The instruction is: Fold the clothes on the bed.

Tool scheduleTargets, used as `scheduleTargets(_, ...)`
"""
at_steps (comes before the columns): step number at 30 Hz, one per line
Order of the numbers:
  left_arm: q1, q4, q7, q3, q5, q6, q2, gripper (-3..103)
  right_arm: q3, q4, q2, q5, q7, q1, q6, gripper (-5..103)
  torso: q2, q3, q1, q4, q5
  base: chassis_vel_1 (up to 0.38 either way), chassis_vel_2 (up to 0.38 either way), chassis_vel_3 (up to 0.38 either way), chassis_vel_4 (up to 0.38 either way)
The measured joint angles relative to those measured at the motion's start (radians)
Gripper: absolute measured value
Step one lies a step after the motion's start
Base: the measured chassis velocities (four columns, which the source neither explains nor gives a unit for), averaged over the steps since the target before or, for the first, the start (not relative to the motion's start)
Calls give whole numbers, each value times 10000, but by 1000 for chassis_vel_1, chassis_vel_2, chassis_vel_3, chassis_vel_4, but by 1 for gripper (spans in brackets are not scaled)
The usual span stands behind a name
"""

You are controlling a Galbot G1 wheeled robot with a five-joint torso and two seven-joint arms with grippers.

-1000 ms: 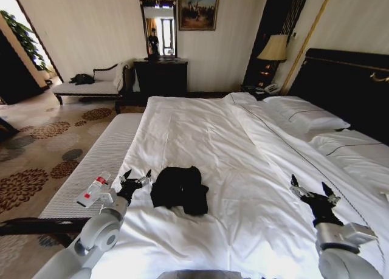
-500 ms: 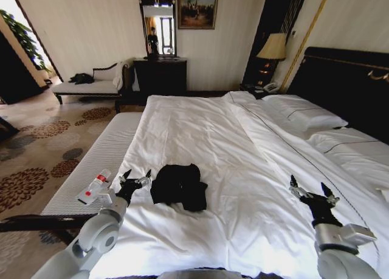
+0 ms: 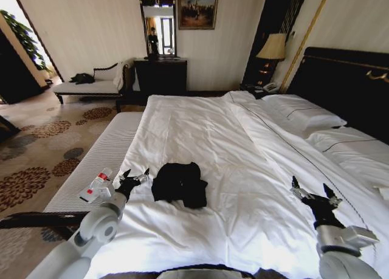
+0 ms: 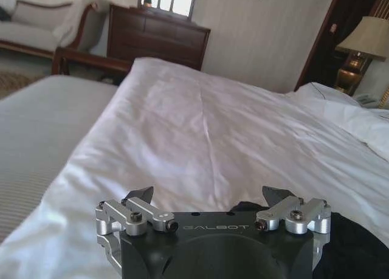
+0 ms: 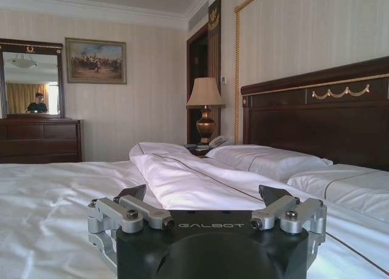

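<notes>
I judge the folding not yet begun: the soft black T-shirt (image 3: 179, 183) lies bunched compactly on the large white-sheeted bed (image 3: 243, 169), near-left. My left gripper (image 3: 135, 176) hovers beside it, jaws wide; right gripper (image 3: 313, 191) far right, wide too. Next comes reaching in to grasp it.

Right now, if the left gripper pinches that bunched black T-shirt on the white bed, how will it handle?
The black fabric T-shirt lies in a crumpled, layered heap, so it is probably floppy and would drape and unfold when lifted. It barely dents the white-sheeted bed, suggesting it is light. Pushed by the open left gripper beside it, it would likely bunch or drag the sheet.
</notes>
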Motion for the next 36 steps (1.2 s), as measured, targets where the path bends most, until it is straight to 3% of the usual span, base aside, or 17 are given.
scheduleTargets(1,-26,203,245,-11,-591,75,304,100,-153,-96,-136,2,50,142,-28,100,0,0,0,0,0,0,0,0,0)
scheduleTargets(4,-179,495,501,56,-948,86,578,100,-340,-242,-267,12,94,326,-60,100,0,0,-1,9,4,0,0,0,0)
scheduleTargets(6,-983,1136,661,438,-1623,142,806,100,-455,-420,-315,24,111,392,-69,100,0,0,0,9,3,0,0,0,0)
scheduleTargets(8,-1718,1713,723,706,-2249,229,827,100,-545,-551,-357,24,113,442,-68,100,0,0,-1,-4,0,0,0,0,0)
scheduleTargets(17,-3292,3543,1393,1838,-3527,630,465,100,-628,-832,-505,34,151,639,-69,100,0,1,0,4,3,0,0,0,0)
scheduleTargets(25,-4077,4493,1999,2982,-3494,632,-338,100,-621,-958,-639,53,196,670,-108,100,0,0,0,5,3,0,0,0,0)
scheduleTargets(36,-4871,5429,2038,3298,-3529,472,-1382,100,-584,-1053,-690,42,206,555,-120,100,0,0,0,3,4,0,0,0,0)
